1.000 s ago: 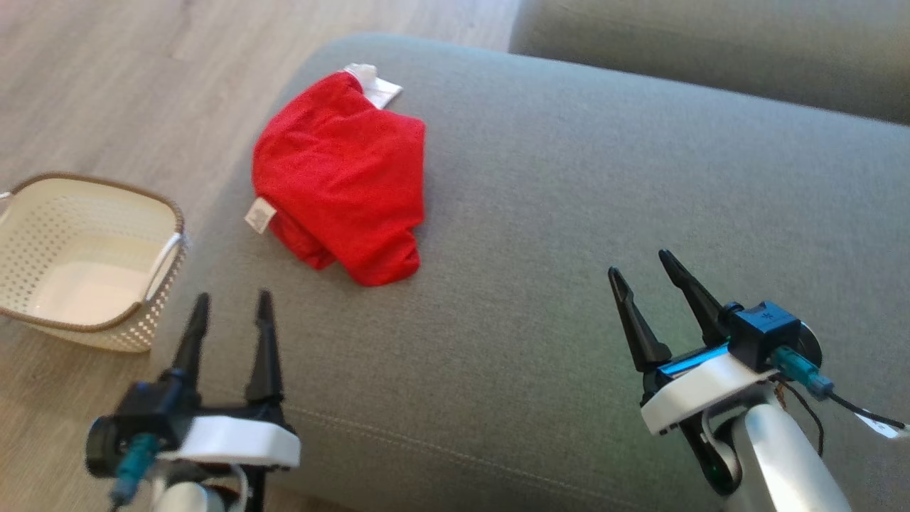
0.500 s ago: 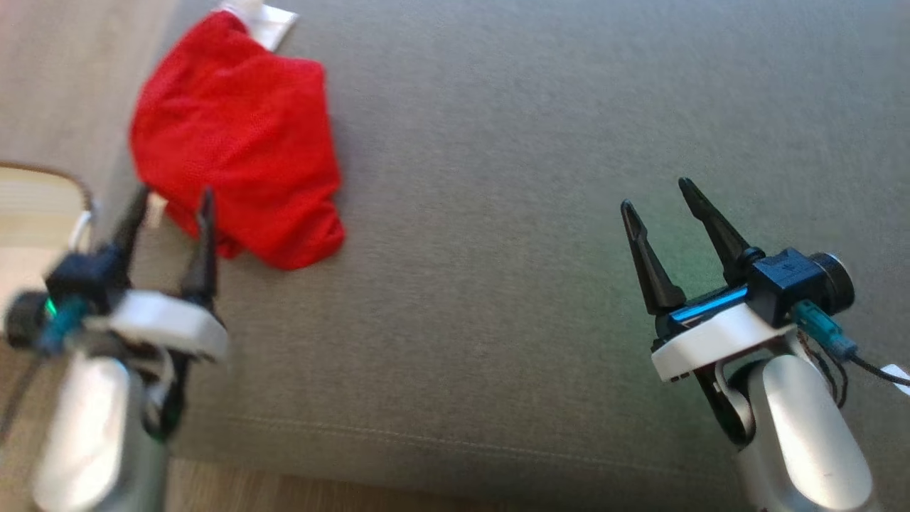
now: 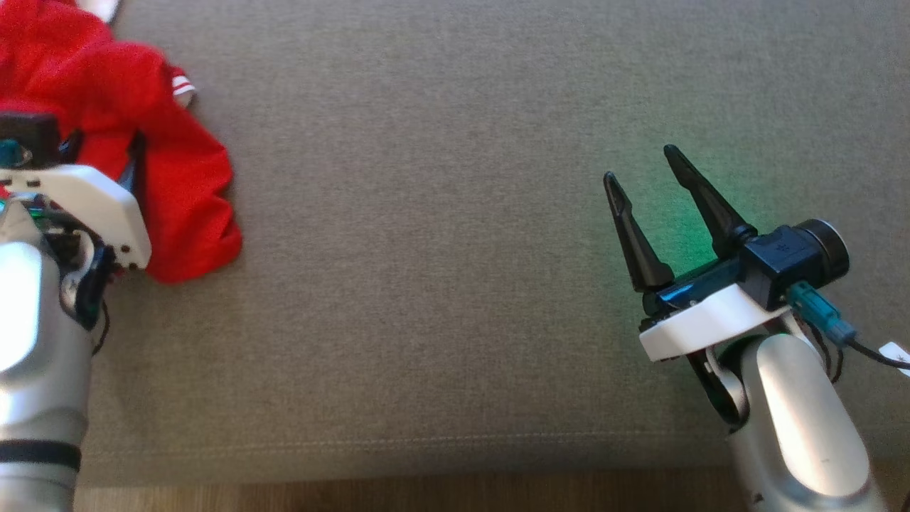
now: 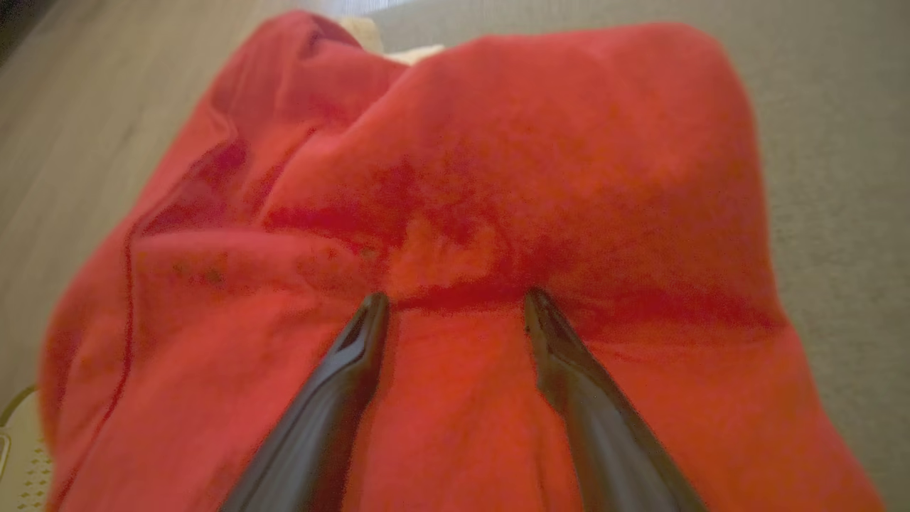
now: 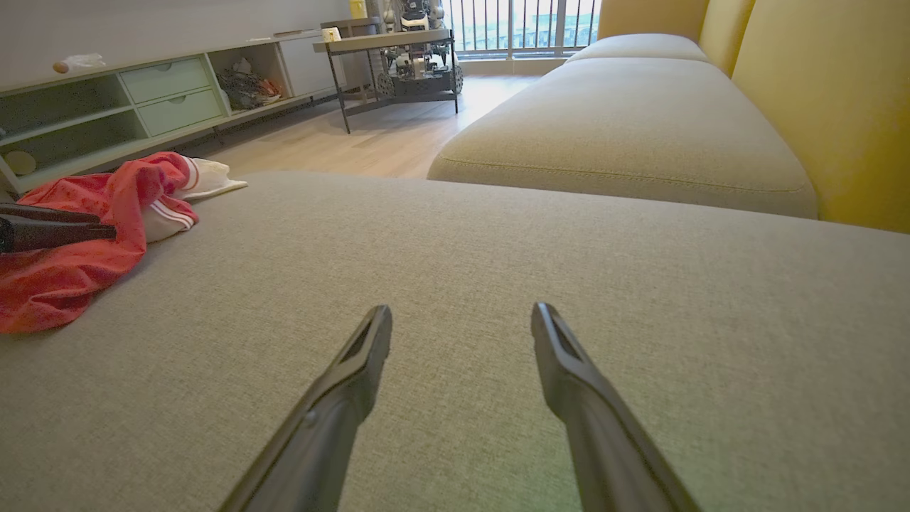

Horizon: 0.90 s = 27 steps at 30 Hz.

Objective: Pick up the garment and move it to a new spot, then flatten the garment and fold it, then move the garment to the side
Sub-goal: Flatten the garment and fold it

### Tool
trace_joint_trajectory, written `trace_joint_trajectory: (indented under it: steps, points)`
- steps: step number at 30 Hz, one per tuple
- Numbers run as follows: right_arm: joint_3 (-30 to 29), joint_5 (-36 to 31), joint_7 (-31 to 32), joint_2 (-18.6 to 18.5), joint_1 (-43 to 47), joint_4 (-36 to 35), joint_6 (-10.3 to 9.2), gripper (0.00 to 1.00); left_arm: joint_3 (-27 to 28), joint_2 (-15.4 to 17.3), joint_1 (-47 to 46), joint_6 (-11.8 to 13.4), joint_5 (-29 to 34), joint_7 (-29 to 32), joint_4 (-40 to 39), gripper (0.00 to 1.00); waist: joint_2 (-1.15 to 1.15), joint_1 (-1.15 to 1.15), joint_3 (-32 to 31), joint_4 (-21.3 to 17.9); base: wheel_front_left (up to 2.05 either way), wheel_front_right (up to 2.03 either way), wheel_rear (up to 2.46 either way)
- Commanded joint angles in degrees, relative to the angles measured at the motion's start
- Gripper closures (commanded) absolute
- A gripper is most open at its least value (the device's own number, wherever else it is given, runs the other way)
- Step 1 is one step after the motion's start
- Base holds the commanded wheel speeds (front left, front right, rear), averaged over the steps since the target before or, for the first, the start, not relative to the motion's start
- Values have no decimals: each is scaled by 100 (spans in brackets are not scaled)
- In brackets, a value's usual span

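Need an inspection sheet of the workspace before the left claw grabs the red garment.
surface: grey sofa cushion, smooth, carrying only the garment.
job's things: red garment, crumpled at the cushion's left end, white striped trim showing.
clutter: nothing seen.
claws: left claw open, tips at the garment's fabric, nothing clamped; right claw open, empty, over bare cushion.
cables: teal plug and black cable at the right wrist, hanging free.
surroundings: wood floor, second cushion, yellow backrest, shelf unit.

Silver forearms (image 3: 803, 427), white wrists (image 3: 704, 327), black fingers (image 3: 629, 227)
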Motion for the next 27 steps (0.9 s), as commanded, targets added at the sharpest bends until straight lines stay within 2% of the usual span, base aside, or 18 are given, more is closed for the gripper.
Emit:
trace_joint_trajectory:
  steps: [1, 4, 5, 6, 10, 13, 17, 21, 27]
  points:
    - [155, 18, -38, 40, -92, -203, -2, 0, 157, 351, -166, -23, -15, 35, -74, 0, 0, -1, 92, -94, 0, 0, 0]
    - [165, 31, -59, 40, -117, -184, -2, 0, 100, 356, -386, -28, -170, 231, 370, 0, 0, -1, 144, -150, 0, 0, 0]
    - [156, 39, -68, 40, -127, -173, -2, 0, 74, 352, -443, -29, -215, 293, 495, 16, 0, -1, 152, -162, 0, 0, 0]
    - [145, 53, -80, 40, -136, -159, -2, 0, 19, 333, -486, -30, -278, 339, 586, 98, 0, -1, 152, -172, 0, 0, 0]
    - [107, 102, -127, 40, -138, -85, -2, 0, -305, 410, -572, -32, -451, 155, 629, 100, 0, -1, 75, -161, 0, 0, 0]
    - [108, 115, -161, 40, -122, -5, -2, 0, -364, 538, -631, -30, -414, -274, 570, 100, 0, -1, -57, -124, 0, 0, 0]
    - [72, 168, -203, 40, -86, 102, -2, 0, -292, 518, -708, 116, -399, -1015, 298, 100, 0, -1, -348, -59, 0, 0, 0]
    - [27, 230, -240, 40, -40, 218, -2, 0, -246, 342, -720, 177, -474, -1581, -208, 100, 0, -1, -698, -10, 0, 0, 0]
    - [-148, 417, -295, 40, -117, 299, -2, 0, -59, 141, -344, 269, -748, -1817, -1420, 100, 0, -1, -1223, -259, 0, 0, 0]
